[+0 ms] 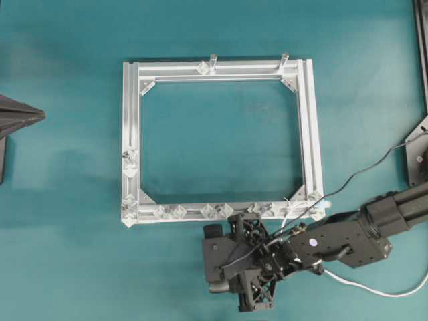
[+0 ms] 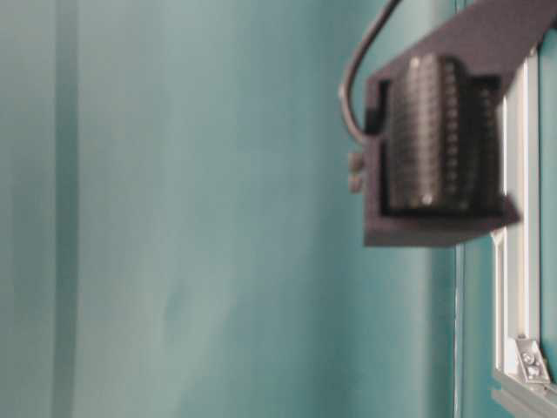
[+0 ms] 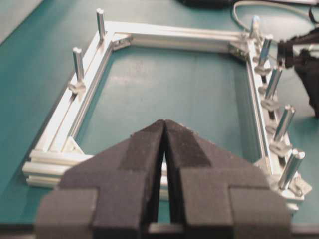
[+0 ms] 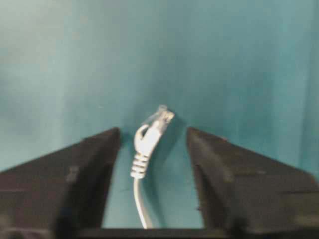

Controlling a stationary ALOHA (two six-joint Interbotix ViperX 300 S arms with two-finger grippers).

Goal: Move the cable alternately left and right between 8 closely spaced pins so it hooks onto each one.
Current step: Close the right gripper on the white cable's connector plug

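**Right end effector straddling the cable plug, grip not yet made**

The right end effector [image 4: 153, 149] is sitting low over the teal bench [image 1: 67, 221] with its jaws partly open, and the plug end of the cable [image 4: 149, 134] is lying in the gap between them. Neither finger is touching the plug in the right wrist view, so nothing is being held. The left end effector [image 3: 164, 149] is hanging on the far side of the frame [image 1: 131, 134] from the right one, its jaws pressed together and empty.

The cable is running lengthwise down the middle of the gap, its long axis roughly parallel to the fingers. The plug is pointing away from the wrist, tilting slightly toward the right-hand finger; the cord is trailing back under the palm.

Risks from here, as I am judging them:
- The tilted plug could pivot as the jaws close, leaving the cord skewed for threading.
- A grip on the plug tip alone could slip under tension.
- The 8 pins [image 1: 217, 210] are sitting close together just beyond the end effector, so a skewed cable could skip 1.
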